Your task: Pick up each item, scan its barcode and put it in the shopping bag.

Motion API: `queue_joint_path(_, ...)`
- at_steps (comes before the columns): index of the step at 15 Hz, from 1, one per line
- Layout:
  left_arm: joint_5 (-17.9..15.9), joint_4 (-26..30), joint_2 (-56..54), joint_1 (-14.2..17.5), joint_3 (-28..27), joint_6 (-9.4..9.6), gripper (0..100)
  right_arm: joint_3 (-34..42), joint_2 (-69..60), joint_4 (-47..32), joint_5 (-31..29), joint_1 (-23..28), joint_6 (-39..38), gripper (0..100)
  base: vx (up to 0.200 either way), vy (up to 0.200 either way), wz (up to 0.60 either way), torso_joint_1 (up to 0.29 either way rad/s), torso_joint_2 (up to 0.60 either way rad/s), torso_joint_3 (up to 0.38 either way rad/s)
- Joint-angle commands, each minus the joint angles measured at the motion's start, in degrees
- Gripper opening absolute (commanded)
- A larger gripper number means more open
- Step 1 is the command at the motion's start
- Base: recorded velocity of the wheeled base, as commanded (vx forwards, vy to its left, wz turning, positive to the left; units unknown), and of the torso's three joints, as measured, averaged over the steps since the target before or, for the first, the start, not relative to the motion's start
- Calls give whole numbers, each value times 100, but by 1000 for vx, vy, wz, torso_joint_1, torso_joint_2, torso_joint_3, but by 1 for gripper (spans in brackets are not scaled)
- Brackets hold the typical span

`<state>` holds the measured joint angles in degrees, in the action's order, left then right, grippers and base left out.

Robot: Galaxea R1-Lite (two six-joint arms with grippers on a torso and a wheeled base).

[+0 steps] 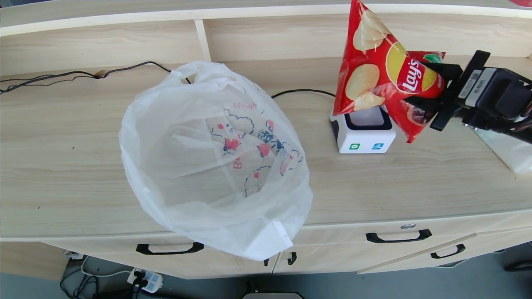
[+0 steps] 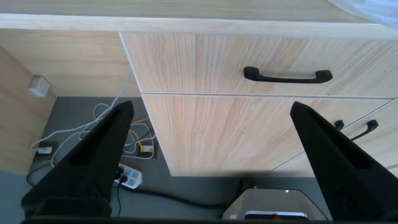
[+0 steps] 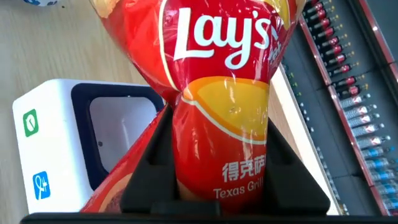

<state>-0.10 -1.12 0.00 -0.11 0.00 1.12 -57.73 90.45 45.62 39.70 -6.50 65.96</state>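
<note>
Chip bag (image 1: 374, 70): top corner cut by head view's upper edge; lower part hides scanner (image 1: 365, 139) rear and part of window. Black cable (image 1: 303, 90) end lost behind bag. Arm behind right pincer (image 1: 430, 87) runs off right edge. White object (image 1: 509, 155) on desk (image 1: 62, 166): half under that arm, cut by edge, type unclear.
</note>
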Motion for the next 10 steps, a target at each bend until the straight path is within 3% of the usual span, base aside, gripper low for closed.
queue_joint_path(1,1,-2,9,2,0,2,100,482,-476,-176,-323,-220,-637,0,0,0,0,0,0,0)
queue_joint_path(3,1,-2,9,2,0,2,100,1265,-1021,-62,-1035,-1003,-1868,0,0,0,0,0,0,0)
queue_joint_path(4,1,-2,9,2,0,2,100,1247,-1214,70,-1369,-1143,-2070,0,0,0,0,0,0,0)
queue_joint_path(5,1,-2,9,2,0,2,100,1353,-1575,70,-1975,-1512,-2255,0,0,0,0,0,0,0)
queue_joint_path(7,1,-2,9,2,0,2,100,1599,-2005,-220,-2555,-2286,-2624,0,0,0,0,0,0,0)
queue_joint_path(10,1,-2,9,2,0,2,100,1432,-2164,-220,-2969,-2506,-3010,0,0,0,600,1,4,2)
